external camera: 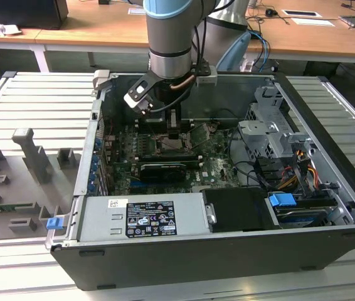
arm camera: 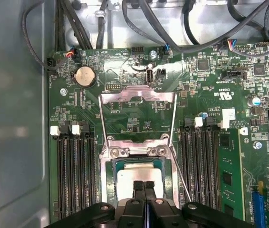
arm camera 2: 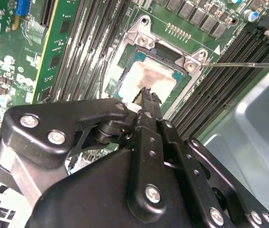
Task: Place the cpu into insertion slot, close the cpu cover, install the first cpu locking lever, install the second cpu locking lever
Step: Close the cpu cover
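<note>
The cpu (arm camera: 139, 174) (arm camera 2: 154, 76), with its pale metal top, lies flat in the insertion slot (arm camera: 107, 176) (arm camera 2: 141, 39) on the green motherboard. The cpu cover (arm camera: 137, 97) stands swung open beyond the slot, its window showing the board behind it. A thin wire locking lever (arm camera: 181, 176) (arm camera 2: 241, 63) sticks up free beside the slot. My gripper (arm camera: 144, 183) (arm camera 2: 147, 93) (external camera: 173, 133) hangs straight over the cpu, shut, with nothing between its fingers. I cannot tell whether the tips touch the chip.
Long black memory slots (arm camera: 75, 175) (arm camera: 203, 166) flank the socket on both sides. Cables (arm camera: 182, 28) run along the case wall. In the exterior view the open case (external camera: 328, 188) holds a power supply (external camera: 143, 216) and a drive cage (external camera: 268, 132); a grey fixture (external camera: 30, 150) lies left.
</note>
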`<act>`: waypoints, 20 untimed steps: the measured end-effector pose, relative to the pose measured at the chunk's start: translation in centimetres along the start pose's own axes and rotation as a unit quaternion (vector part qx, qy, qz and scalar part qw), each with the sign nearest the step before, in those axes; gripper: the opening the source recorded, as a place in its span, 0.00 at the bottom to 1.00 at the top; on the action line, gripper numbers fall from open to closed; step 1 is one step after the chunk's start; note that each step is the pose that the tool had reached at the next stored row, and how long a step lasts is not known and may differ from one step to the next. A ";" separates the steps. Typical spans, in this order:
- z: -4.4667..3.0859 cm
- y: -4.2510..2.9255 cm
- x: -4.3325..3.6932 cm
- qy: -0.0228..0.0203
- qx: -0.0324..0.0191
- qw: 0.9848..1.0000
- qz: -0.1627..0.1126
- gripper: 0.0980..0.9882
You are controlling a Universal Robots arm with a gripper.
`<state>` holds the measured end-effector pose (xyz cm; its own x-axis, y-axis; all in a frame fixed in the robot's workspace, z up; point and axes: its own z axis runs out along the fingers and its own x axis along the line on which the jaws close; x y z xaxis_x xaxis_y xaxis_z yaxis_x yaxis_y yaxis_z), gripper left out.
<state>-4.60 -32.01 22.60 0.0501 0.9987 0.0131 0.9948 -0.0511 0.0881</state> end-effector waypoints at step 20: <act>-1.26 0.17 0.03 0.003 0.005 1.000 0.000 0.01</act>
<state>-4.54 -32.00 23.87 0.0503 0.9985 0.0201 0.9956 -0.0517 0.0778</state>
